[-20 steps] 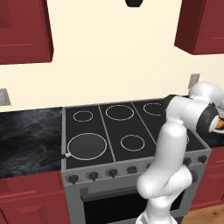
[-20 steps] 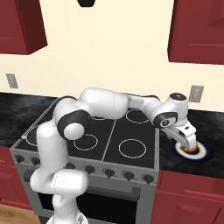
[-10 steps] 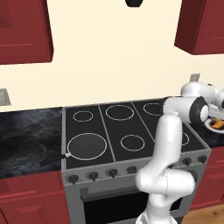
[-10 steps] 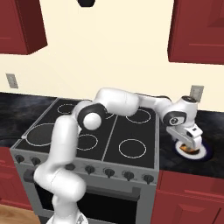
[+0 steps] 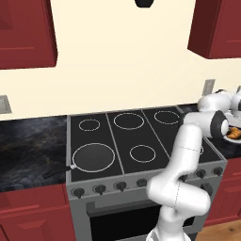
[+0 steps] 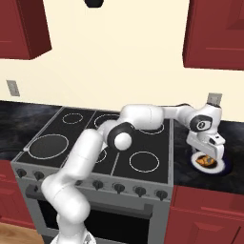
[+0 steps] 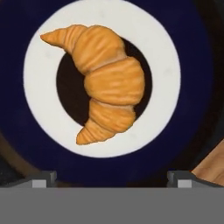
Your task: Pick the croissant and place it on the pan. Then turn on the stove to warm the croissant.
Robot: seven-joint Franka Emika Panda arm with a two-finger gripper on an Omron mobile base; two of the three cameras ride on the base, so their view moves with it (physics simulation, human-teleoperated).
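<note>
The gripper (image 6: 208, 153) hangs above the plate, off to one side of the croissant (image 7: 99, 81), jaws spread wide and holding nothing; in the hand view both finger tips sit well apart at the bottom edge, with the pastry beyond them; that spread suits a descent that straddles its thick middle

The croissant lies on a small plate (image 7: 164, 65) with a white ring and a dark centre, on the dark counter (image 6: 190, 169) to the right of the stove (image 5: 122, 141), apart from the cooktop; it bridges the dark centre, both horns resting over the white ring

The pan (image 5: 93, 156) sits on the near left burner, handle toward the front left corner, well apart from the plate; judged so, the pick is not yet made, and the carry must cross the whole cooktop; the knobs (image 5: 120, 185) appear untouched
</note>
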